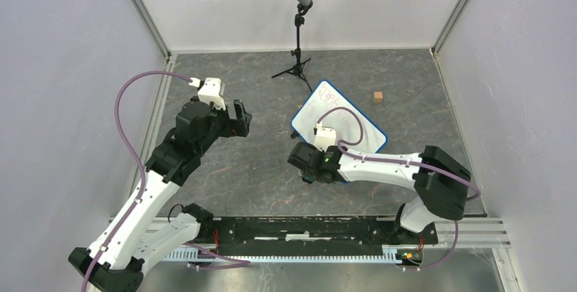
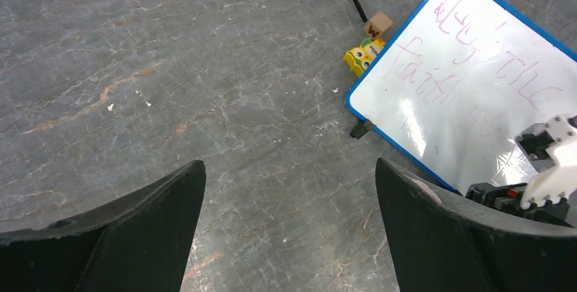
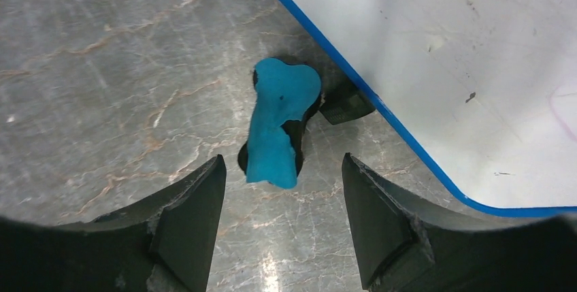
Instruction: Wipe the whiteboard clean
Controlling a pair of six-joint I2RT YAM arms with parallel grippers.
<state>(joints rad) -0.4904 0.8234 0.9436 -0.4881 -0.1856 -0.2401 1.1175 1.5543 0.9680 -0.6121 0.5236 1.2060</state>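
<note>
Beside the whiteboard (image 3: 442, 54), right pincer (image 3: 282, 162) apart over blue eraser (image 3: 279, 125), left pincer (image 2: 289, 165) wide apart

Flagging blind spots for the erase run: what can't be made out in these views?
Top view: blue eraser hidden under the right gripper; seen only from the right wrist.
Writing on the whiteboard: too faint to read from the top; in the left wrist view cut by the frame edge and the right arm.
Right wrist: dark piece at the board's rim, partly under it, unidentifiable.
Left wrist: yellow toy partly behind the rim.
</note>
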